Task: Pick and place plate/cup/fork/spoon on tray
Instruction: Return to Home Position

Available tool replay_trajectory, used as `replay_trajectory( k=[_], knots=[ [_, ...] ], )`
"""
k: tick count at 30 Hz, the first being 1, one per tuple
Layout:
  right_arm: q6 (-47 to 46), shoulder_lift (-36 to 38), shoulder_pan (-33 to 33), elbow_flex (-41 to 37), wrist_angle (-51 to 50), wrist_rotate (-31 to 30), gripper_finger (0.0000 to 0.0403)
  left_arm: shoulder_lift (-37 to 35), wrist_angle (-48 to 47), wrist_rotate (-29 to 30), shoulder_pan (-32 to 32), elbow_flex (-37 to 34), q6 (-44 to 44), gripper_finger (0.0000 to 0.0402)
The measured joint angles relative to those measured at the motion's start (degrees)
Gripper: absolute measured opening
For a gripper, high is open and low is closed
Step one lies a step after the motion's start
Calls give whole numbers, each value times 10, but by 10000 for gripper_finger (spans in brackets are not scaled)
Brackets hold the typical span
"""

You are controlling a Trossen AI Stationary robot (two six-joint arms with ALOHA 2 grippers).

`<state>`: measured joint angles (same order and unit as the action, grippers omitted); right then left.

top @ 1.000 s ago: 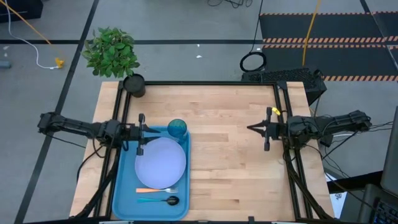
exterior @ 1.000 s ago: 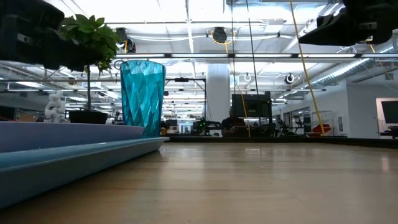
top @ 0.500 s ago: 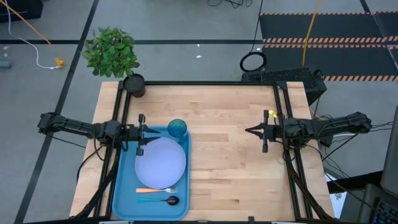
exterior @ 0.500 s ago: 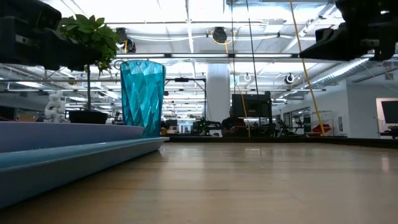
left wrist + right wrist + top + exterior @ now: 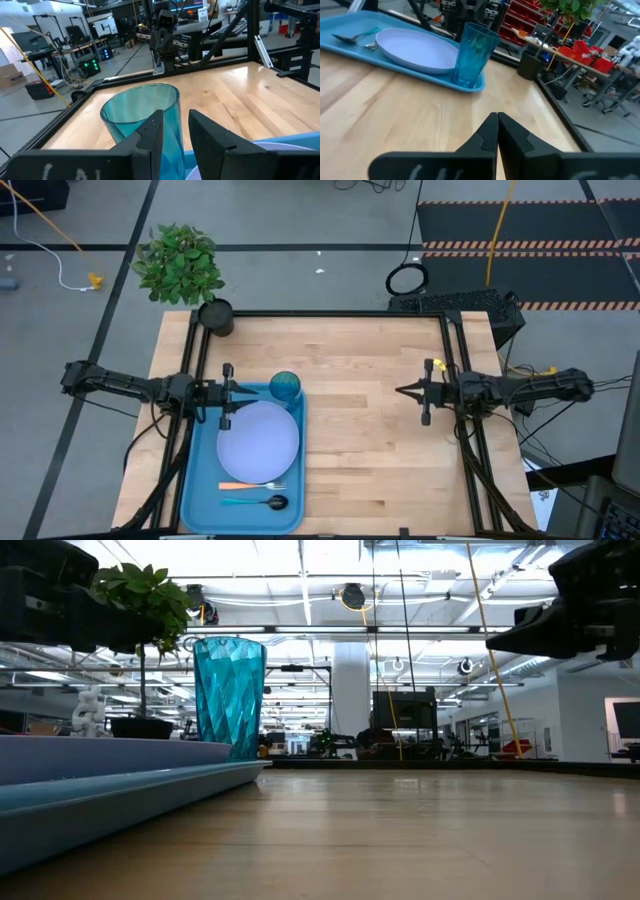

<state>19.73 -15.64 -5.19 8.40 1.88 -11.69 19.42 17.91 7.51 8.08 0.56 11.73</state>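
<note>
The blue tray (image 5: 195, 500) lies on the table's left side. On it rest the pale plate (image 5: 258, 442), the teal cup (image 5: 285, 386) standing upright at its far right corner, the orange-handled fork (image 5: 255, 484) and the blue-handled spoon (image 5: 258, 502) at its near end. My left gripper (image 5: 243, 391) hangs level over the tray's far left part. It points at the cup (image 5: 135, 115) and stays short of it, fingers (image 5: 175, 117) slightly open on nothing. My right gripper (image 5: 400, 390) is shut and level above the bare wood at the right (image 5: 496, 117).
A potted plant (image 5: 180, 265) in a black pot (image 5: 216, 317) stands at the table's far left corner. Black frame rails (image 5: 455, 360) run along the table's edges. Bare wood (image 5: 360, 440) lies between the tray and my right gripper.
My right gripper has sunk toward the table, staying shut and level. The left gripper and everything on the tray have kept still.
</note>
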Motion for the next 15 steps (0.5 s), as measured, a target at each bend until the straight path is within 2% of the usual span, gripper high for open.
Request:
replay_trajectory(
  k=[15],
  knots=[
    [-29, 115, 0, -52, -6, 1, 0, 0, 9, 0, 0, 0, -1, 97]
  ],
)
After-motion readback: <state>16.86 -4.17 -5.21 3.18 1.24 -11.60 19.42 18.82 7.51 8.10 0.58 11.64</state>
